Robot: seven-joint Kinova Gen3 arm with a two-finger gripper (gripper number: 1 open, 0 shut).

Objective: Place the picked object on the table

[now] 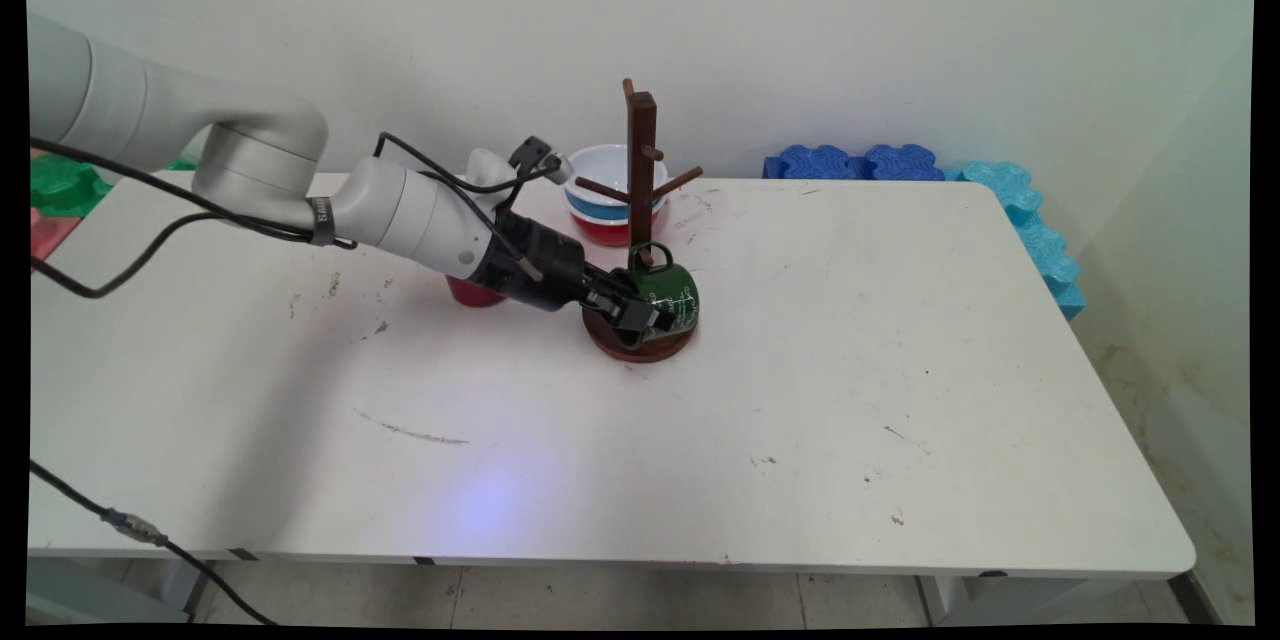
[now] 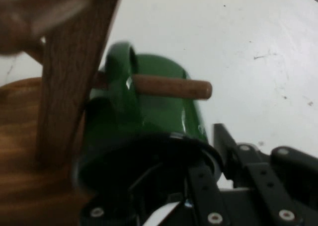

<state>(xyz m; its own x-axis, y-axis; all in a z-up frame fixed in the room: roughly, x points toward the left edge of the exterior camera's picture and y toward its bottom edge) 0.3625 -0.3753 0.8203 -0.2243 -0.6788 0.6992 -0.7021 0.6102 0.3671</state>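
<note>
Black two-finger gripper (image 1: 645, 312) pinching glossy green enamel mug's (image 1: 672, 294) rim, handle threaded on dark wooden mug tree's (image 1: 640, 220) lowest peg: a sideways tug could topple the tree.

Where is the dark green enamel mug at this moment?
In the main view the dark green enamel mug sits mid-table, its handle hooked over a low peg of the brown wooden mug tree, just above the round base, with the black gripper at its rim.

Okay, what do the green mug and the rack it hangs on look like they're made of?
Green mug: glossy and hard, with sharp highlights; likely glazed ceramic or enamelled metal, can't tell which. Rack: dark brown wood, with visible grain on its post and peg in the hand view. The gripper is shut on the mug's rim.
</note>
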